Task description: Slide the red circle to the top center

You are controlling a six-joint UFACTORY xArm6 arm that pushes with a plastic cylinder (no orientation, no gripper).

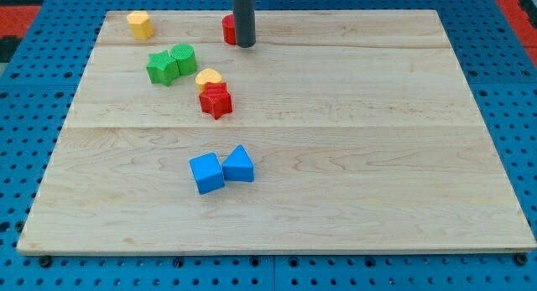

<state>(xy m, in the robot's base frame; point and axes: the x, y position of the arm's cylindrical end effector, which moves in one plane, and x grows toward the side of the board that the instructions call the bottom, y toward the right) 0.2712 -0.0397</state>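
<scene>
Rod, dark and upright, entering from the frame's top edge; my tip (pixel 245 44) rests on the wooden board (pixel 377 157) just beside the red circle (pixel 228 28), on that block's right. No pincer is fitted (the arm ends in the bare rod). Red circle: upper centre-left of the frame, partly hidden behind the rod.

Other pieces:
- yellow block (pixel 139 25), upper left
- two green blocks (pixel 172 64), touching
- yellow block (pixel 209 77) against red star (pixel 216 100)
- blue cube (pixel 206 173) beside blue triangle (pixel 239 164), lower centre-left
</scene>
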